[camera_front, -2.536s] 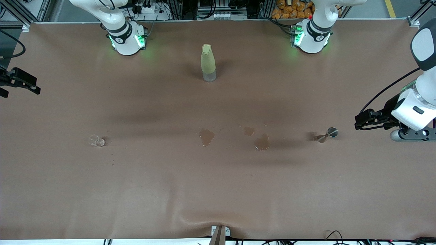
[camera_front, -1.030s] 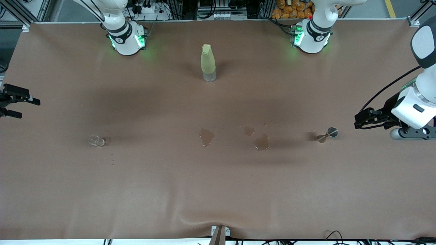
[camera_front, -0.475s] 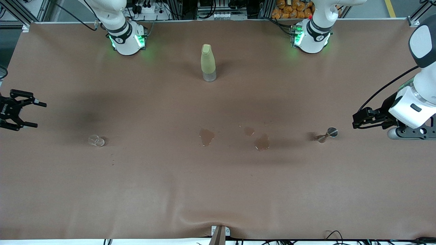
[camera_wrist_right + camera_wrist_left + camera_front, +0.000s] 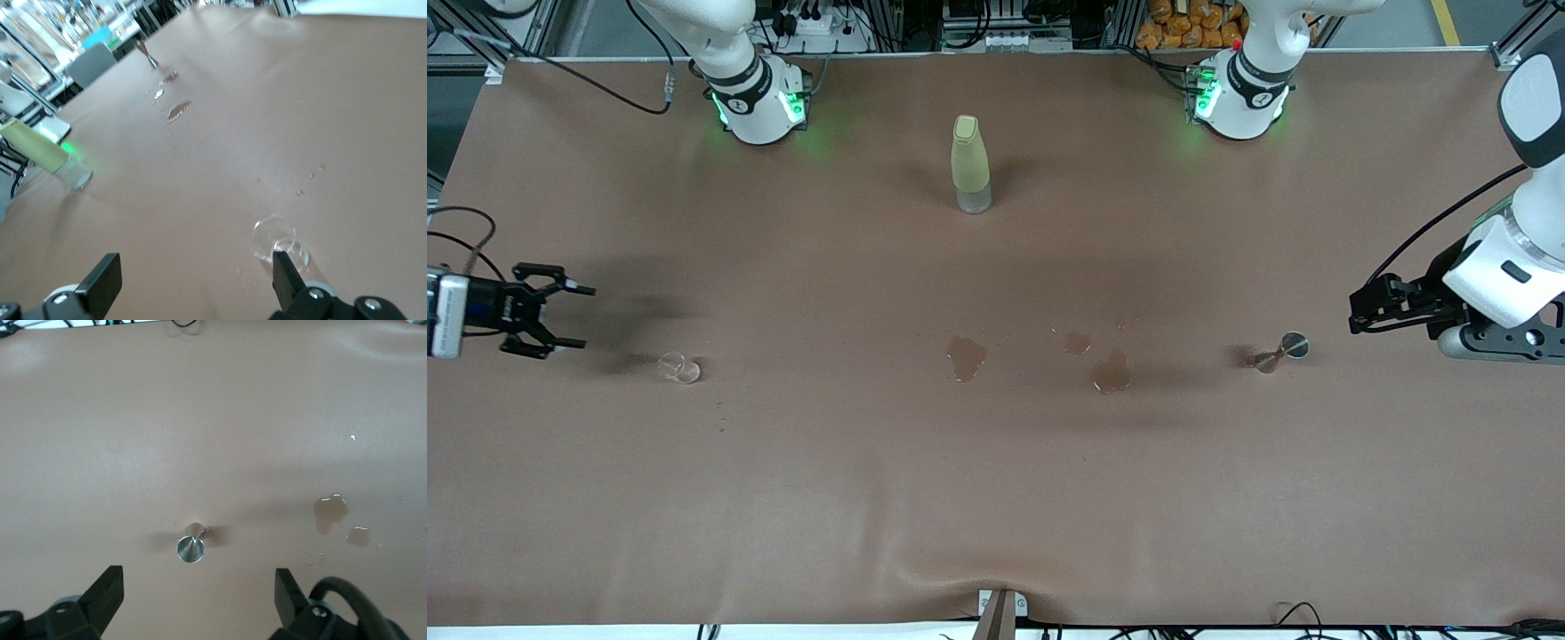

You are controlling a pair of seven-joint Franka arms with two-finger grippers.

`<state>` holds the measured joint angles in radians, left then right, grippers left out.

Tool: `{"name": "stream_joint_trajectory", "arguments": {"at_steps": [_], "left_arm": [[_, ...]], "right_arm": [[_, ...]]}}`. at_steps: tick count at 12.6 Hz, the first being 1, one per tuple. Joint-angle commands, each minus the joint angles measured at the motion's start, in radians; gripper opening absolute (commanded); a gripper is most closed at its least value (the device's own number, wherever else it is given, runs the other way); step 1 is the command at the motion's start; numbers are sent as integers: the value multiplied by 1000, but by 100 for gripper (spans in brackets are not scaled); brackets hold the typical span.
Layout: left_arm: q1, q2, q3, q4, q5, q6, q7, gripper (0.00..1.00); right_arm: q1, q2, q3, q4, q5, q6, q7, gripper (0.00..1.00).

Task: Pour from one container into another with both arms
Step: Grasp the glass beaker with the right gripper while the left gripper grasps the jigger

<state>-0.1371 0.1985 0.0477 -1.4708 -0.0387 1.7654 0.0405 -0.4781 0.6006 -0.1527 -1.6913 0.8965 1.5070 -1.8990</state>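
A small clear glass [image 4: 678, 367] stands toward the right arm's end of the table. My right gripper [image 4: 585, 317] hangs open just beside it, apart from it. In the right wrist view the glass [image 4: 277, 240] sits close by one of the fingers [image 4: 285, 275], outside the gap of the right gripper [image 4: 193, 280]. A small metal jigger [image 4: 1280, 351] stands toward the left arm's end. My left gripper [image 4: 1354, 313] is open a short way from it. The left wrist view shows the jigger [image 4: 191, 545] ahead of the wide-open left gripper [image 4: 198, 593].
A tall pale-green bottle [image 4: 970, 164] with a clear base stands mid-table, nearer the robots' bases. Three small brown puddles [image 4: 966, 357] [image 4: 1112, 373] [image 4: 1077, 341] lie between glass and jigger. The brown table cover [image 4: 996, 498] has a wrinkle at its front edge.
My right gripper has swung in from the table's edge toward the glass and come lower. My left gripper has barely shifted. Glass, jigger and bottle have not moved.
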Motion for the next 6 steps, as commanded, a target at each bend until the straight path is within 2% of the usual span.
{"name": "stream_joint_trajectory", "arguments": {"at_steps": [1,3,5,6], "left_arm": [[8,-13,0,-5,-12,-11,170,100],[11,-1,4,-6,-61,-11,344,100],[51,9,6,-9,-148,-11,476,100],[71,19,6,-13,-194,-15,555,100]], "right_arm": [[-22,126,13,77,94,-28,-69,100],[-31,166,19,98,126,-31,-138,100],[-31,204,18,110,208,-33,-282,100],[-37,231,18,131,206,-36,-291,100]]}}
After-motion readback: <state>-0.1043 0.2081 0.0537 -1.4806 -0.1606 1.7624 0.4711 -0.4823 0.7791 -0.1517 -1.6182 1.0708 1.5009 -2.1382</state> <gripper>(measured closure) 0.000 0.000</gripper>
